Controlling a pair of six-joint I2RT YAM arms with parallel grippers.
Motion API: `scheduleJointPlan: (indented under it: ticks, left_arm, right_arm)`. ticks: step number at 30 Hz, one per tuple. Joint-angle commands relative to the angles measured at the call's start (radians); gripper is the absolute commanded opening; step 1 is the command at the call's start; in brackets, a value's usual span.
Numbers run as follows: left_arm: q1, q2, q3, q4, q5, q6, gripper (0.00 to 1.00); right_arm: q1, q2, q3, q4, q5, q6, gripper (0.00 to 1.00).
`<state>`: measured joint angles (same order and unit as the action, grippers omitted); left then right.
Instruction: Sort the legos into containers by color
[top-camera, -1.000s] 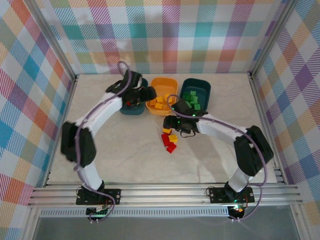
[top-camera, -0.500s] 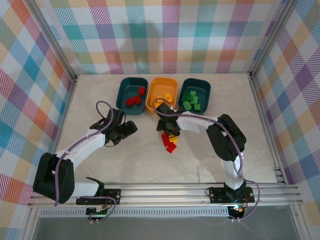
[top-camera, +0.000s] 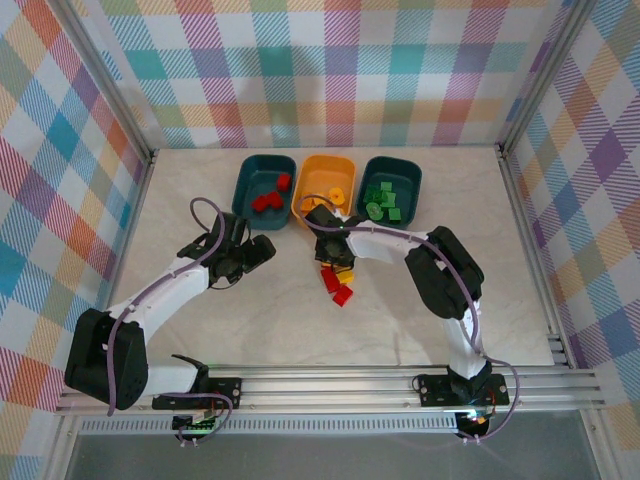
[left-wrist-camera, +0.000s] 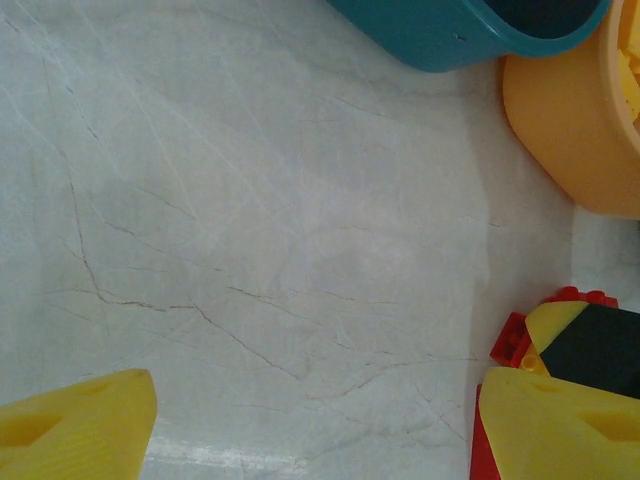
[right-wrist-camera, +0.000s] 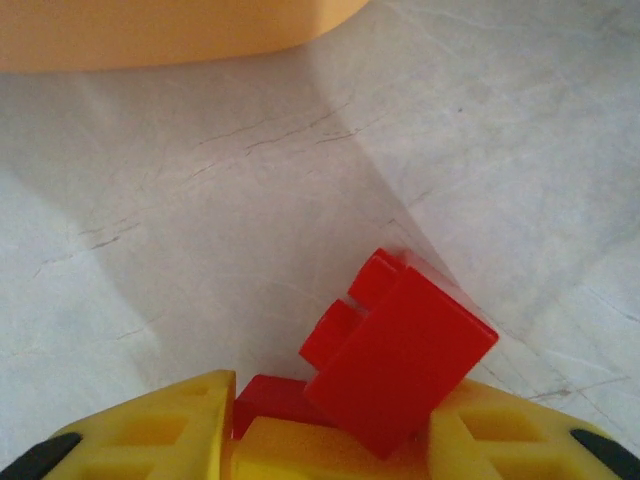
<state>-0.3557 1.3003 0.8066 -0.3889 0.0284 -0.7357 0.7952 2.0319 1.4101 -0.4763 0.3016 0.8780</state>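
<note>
Three containers stand in a row at the back: a teal tub (top-camera: 248, 193) with red legos, an orange tub (top-camera: 312, 205) with yellow ones, and a teal tub (top-camera: 412, 185) with green ones. A small pile of red and yellow legos (top-camera: 338, 284) lies in front of the orange tub. My right gripper (top-camera: 337, 262) (right-wrist-camera: 330, 400) is down on the pile, its fingers closed around a yellow lego (right-wrist-camera: 300, 450); a tilted red lego (right-wrist-camera: 400, 345) leans on it. My left gripper (top-camera: 262, 250) (left-wrist-camera: 310, 390) hovers open over bare table, left of the pile.
The marble table (top-camera: 250, 320) has free room in front and at both sides. Metal rails and plaid walls bound it. In the left wrist view the teal tub (left-wrist-camera: 450, 30) and orange tub (left-wrist-camera: 570, 130) sit at the top right, red legos (left-wrist-camera: 512, 340) at the right edge.
My right gripper has lowered onto the pile and closed its fingers there. My left arm has come back from the red tub to the table, still open.
</note>
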Motion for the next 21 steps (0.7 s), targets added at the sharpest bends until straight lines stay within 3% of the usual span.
scheduleJointPlan:
  ticks: [1,13,21]
  left_arm:
    - [-0.003,0.005,0.024,-0.001,0.007,0.024,0.84]
    - [-0.003,0.022,0.048,-0.005,0.023,0.034,0.84]
    - [-0.005,0.029,0.042,-0.005,0.011,0.036,0.84]
  right_arm:
    - [0.026,-0.053,-0.025,0.000,0.030,-0.034,0.36]
    - [0.053,-0.158,-0.075,0.004,0.057,-0.092,0.38]
    - [0.061,-0.032,-0.014,0.122,-0.069,-0.168,0.38]
